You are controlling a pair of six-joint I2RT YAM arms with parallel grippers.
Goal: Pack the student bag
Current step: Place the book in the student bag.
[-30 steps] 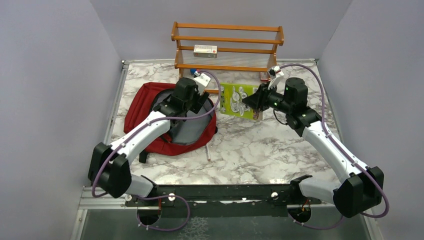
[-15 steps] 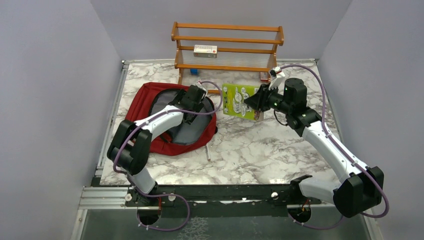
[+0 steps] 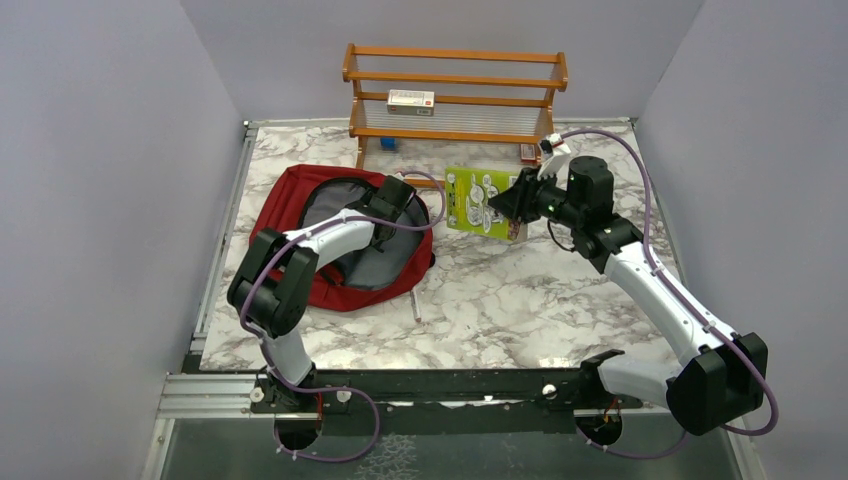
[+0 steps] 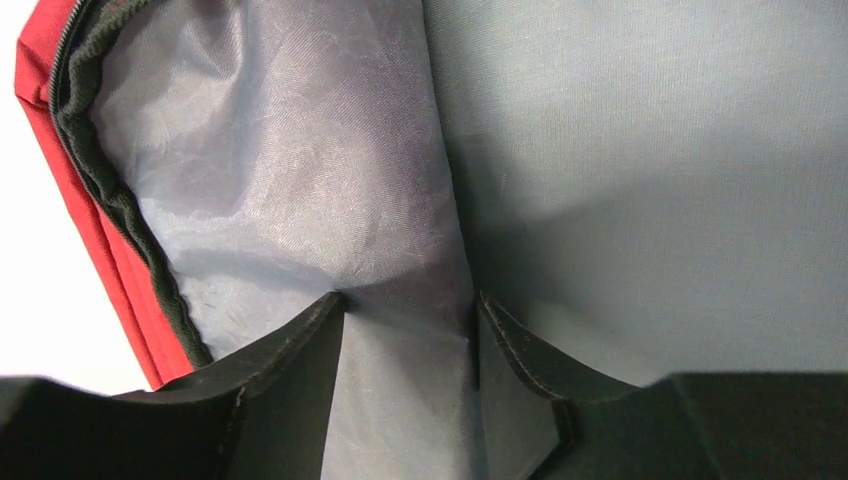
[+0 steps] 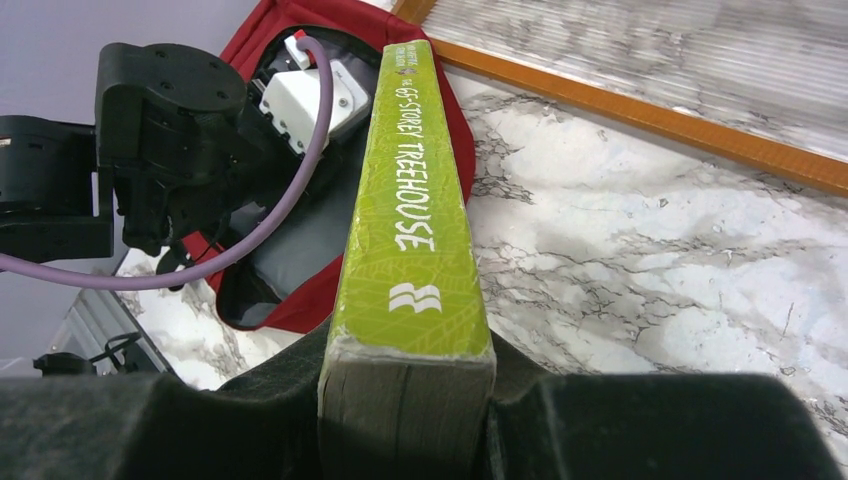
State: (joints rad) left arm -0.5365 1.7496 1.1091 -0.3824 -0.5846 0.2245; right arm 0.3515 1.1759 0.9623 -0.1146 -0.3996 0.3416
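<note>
One book (image 5: pixel 410 240) — right gripper (image 5: pixel 405 385) clamps it.

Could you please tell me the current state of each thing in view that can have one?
student bag: lying on the marble table, main compartment unzipped, grey lining showing.
green book: closed, tilted, gripped at one end.
right gripper: shut on the green book.
left gripper: inside the bag's opening, jaws apart around a fold of lining; grip unclear.
wooden rack: upright, small box on its middle shelf.
</note>
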